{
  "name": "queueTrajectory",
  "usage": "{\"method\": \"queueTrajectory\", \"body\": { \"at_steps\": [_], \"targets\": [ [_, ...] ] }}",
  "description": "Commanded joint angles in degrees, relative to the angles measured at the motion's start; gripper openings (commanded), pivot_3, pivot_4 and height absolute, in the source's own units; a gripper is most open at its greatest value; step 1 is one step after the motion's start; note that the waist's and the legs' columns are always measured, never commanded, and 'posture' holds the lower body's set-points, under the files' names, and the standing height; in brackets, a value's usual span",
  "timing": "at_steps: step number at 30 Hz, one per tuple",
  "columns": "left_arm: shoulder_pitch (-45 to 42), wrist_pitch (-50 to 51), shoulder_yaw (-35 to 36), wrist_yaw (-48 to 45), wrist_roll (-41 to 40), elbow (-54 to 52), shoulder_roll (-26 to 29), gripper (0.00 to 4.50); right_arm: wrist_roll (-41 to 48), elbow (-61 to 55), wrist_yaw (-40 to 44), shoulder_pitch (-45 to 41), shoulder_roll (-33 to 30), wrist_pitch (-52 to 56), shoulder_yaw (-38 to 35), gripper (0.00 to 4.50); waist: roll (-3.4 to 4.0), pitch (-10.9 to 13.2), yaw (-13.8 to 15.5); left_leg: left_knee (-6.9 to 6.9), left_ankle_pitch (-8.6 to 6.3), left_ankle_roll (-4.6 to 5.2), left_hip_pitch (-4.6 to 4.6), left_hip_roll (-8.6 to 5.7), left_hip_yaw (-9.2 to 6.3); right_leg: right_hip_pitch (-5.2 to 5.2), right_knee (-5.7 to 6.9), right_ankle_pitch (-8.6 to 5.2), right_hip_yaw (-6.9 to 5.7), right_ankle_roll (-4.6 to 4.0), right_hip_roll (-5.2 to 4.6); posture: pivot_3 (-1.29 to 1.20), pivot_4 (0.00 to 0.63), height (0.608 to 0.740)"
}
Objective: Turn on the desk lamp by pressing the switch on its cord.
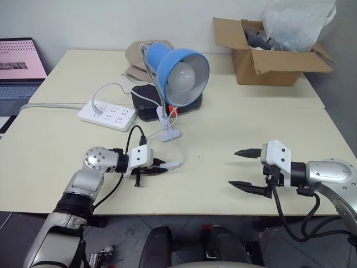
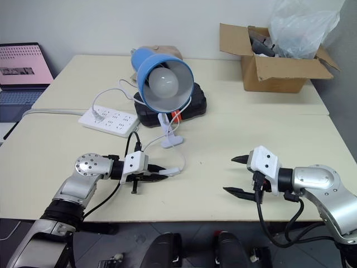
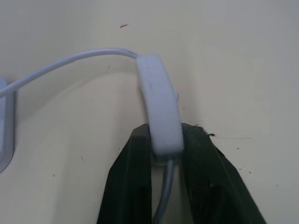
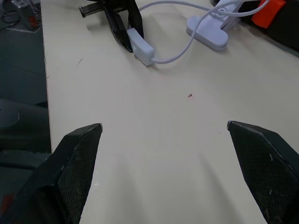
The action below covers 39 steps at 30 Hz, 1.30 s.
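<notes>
The left end effector [image 1: 158, 167] is clenched on one end of the switch [image 1: 170, 165], a small white oblong lying flat on the table [image 1: 234, 128], its length running on from the fingers. Thin white cord [image 1: 179, 149] leaves both ends toward the blue lamp [image 1: 179, 70]. The right end effector [image 1: 246, 169] hangs spread wide, well apart.

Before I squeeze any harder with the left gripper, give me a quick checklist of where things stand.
1. Left gripper shut on the switch: ok.
2. Fingers bear on the switch body, not the cord: ok.
3. Desk lamp lit: not ok, bulb looks dark.
4. Button pressed: cannot tell.
5. Right gripper open and apart from the cord: ok.
6. Lamp clip base standing on the table: ok.
</notes>
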Motion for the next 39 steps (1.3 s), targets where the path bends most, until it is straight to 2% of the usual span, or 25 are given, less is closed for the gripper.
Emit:
{"method": "queueTrajectory", "body": {
  "at_steps": [1, 5, 9, 17, 20, 28, 39],
  "targets": [
    [-1.65, 0.68, 0.08, -1.03, -1.46, -1.22, -0.64, 0.4, 1.74, -2.76, -1.0, -0.83, -0.43, 1.18, -2.54, 4.5, 0.0, 0.0, 0.0, 0.0, 0.0, 0.0, 0.0, 0.0, 0.0, 0.0, 0.0, 0.0, 0.0, 0.0, 0.0, 0.0, 0.15, 0.74],
    [-3.87, 5.95, -0.13, -2.38, -4.26, -6.39, -2.3, 0.4, 2.89, -3.63, -3.08, -4.67, 0.49, 3.75, -1.68, 4.5, -0.01, 0.01, -0.04, 0.01, 0.0, 0.0, -0.04, -0.01, 0.01, 0.0, -0.01, 0.0, 0.01, 0.01, 0.0, 0.0, 0.15, 0.74],
    [-6.96, 11.63, -0.71, -1.6, -5.72, -10.78, -5.16, 0.4, 3.52, -4.08, -5.89, -12.04, 3.18, 7.79, 2.15, 4.5, -0.01, 0.01, -0.13, 0.03, 0.01, 0.0, -0.04, -0.02, -0.01, 0.0, 0.0, 0.02, 0.02, 0.03, 0.02, 0.0, 0.15, 0.74],
    [-10.54, 17.12, -3.97, -0.18, -3.27, -14.9, -6.36, 0.4, 2.26, -1.03, -4.81, -21.26, 5.76, 10.18, 10.14, 4.5, -0.01, 0.01, -0.35, 0.0, 0.01, 0.0, -0.04, 0.02, 0.01, -0.03, 0.0, 0.01, 0.12, 0.04, 0.16, 0.0, 0.15, 0.74],
    [-11.56, 18.96, -4.54, 1.19, -2.5, -15.73, -6.88, 0.4, -0.97, 2.23, -4.83, -24.52, 7.57, 9.6, 15.23, 4.5, -0.01, 0.01, -0.36, 0.01, 0.01, 0.0, -0.03, 0.04, 0.0, -0.03, 0.01, 0.01, 0.11, 0.03, 0.17, 0.0, 0.15, 0.74],
    [-10.74, 20.14, -4.68, 2.26, -2.16, -17.3, -6.46, 0.4, -7.55, 9.17, -4.71, -27.84, 11.05, 6.18, 20.96, 4.5, -0.01, 0.01, -0.28, 0.03, 0.02, 0.01, -0.05, 0.03, 0.03, -0.04, 0.02, 0.02, 0.14, 0.03, 0.16, 0.0, 0.15, 0.74],
    [-10.03, 20.53, -4.65, 2.51, -2.22, -18.73, -5.99, 0.4, -10.81, 12.57, -2.4, -29.06, 12.33, 4.24, 21.53, 4.5, -0.01, 0.01, -0.29, 0.03, 0.02, 0.0, -0.04, 0.04, 0.02, -0.06, 0.05, 0.02, 0.12, 0.03, 0.17, 0.0, 0.15, 0.74]
  ]
}}
